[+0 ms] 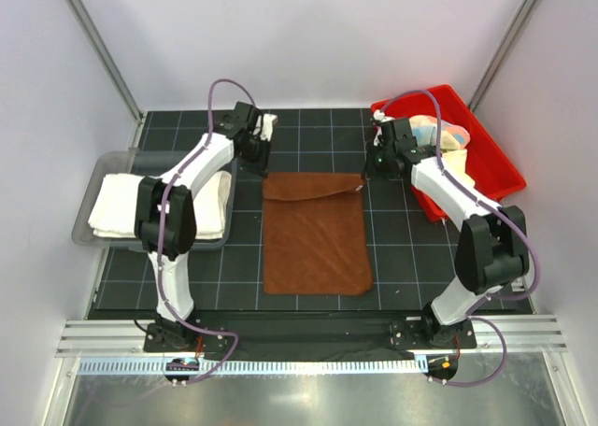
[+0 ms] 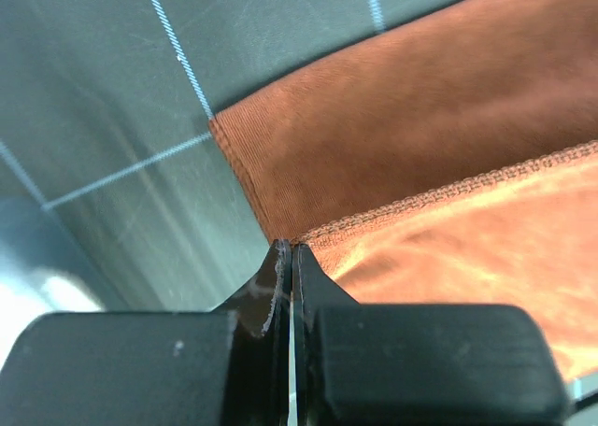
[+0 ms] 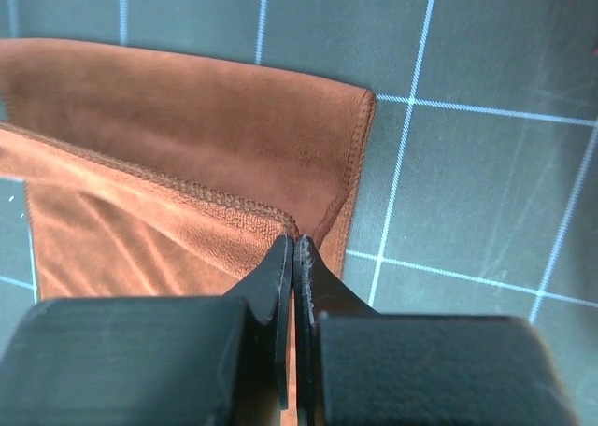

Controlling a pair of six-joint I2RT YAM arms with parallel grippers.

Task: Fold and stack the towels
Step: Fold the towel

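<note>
Note brown towel lying flat at centre of the dark gridded mat on the table. Two layers visible at far end, with a hemmed edge crossing the cloth just short of the far edge.

Find left hand at left end of that hem, fingertips pressed together and pinching the upper layer's corner. Find right hand at right end of the hem, likewise closed narrow on the upper layer's corner.

Log cream-white towels, folded, inside clear tray left of the mat. Log pastel multicoloured towel in red bin at far right, with a pale cloth beside it.
</note>
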